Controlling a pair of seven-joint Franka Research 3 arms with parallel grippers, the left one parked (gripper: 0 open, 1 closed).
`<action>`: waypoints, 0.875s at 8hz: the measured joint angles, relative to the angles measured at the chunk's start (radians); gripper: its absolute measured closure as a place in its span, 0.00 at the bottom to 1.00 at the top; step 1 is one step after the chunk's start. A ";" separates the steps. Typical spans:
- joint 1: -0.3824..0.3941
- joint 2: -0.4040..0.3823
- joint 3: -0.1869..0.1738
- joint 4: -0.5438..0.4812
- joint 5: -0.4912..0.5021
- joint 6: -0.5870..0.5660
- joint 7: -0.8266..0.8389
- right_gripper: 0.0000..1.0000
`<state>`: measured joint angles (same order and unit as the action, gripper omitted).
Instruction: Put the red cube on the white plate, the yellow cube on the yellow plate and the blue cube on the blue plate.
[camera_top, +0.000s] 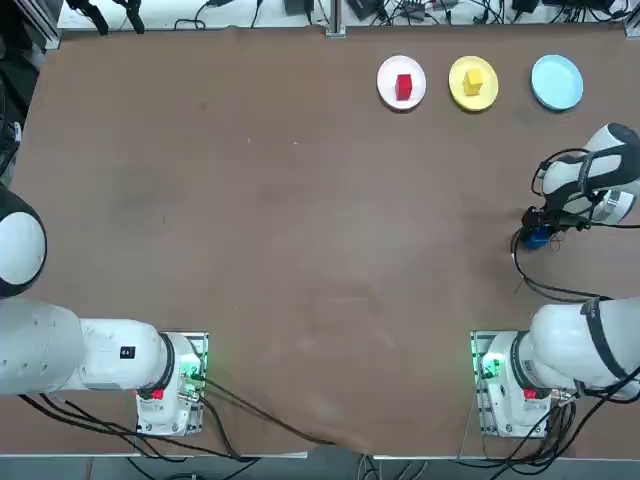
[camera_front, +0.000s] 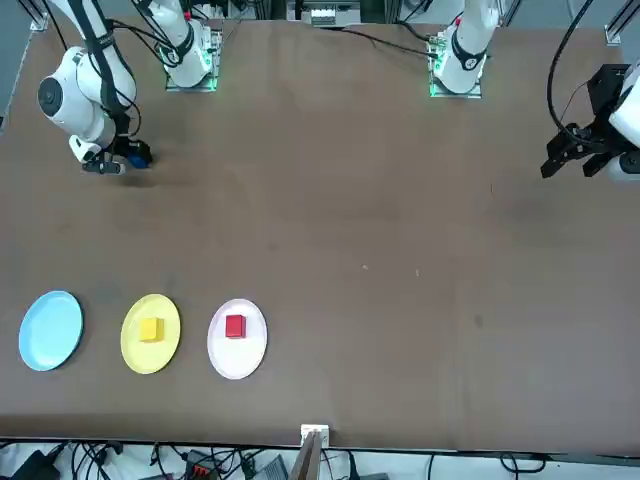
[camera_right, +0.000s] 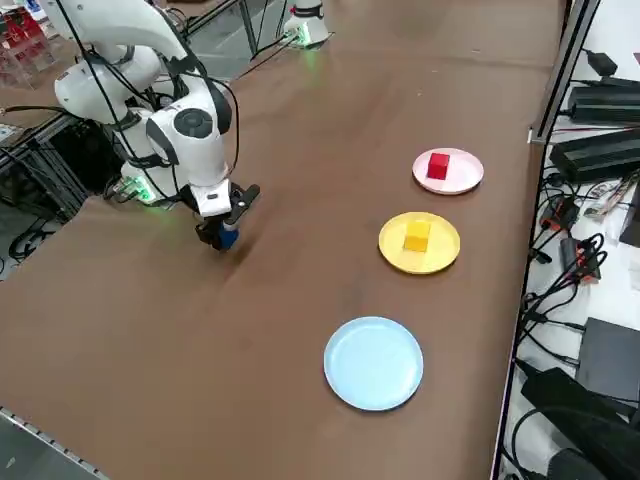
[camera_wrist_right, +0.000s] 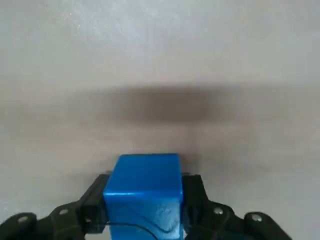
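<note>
While fingers (camera_wrist_right: 145, 220) pinch small solid deep blue cube (camera_wrist_right: 144, 192) btwn them, low over brown table (camera_top: 250, 220), flat sky-blue plate (camera_right: 374, 362) sits well apart.

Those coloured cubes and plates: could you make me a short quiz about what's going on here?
1. True or false: the red cube lies on the white plate.
2. Which plate has no cube on it? A) yellow plate B) blue plate C) white plate
3. Fill in: the right gripper has its jaws shut on the ____ cube.

Key:
1. True.
2. B; the yellow cube is on the yellow plate.
3. Blue: the blue cube sits between the jaws, away from the plates.
</note>
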<state>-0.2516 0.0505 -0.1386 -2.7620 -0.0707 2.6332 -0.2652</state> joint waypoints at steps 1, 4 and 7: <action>0.001 -0.016 0.003 0.010 -0.001 -0.003 -0.002 0.30; 0.033 -0.103 0.014 0.212 0.000 -0.304 0.005 0.30; 0.108 -0.001 0.016 0.551 0.001 -0.522 0.075 0.30</action>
<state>-0.1435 0.0498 -0.1222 -2.2111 -0.0699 2.1112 -0.1900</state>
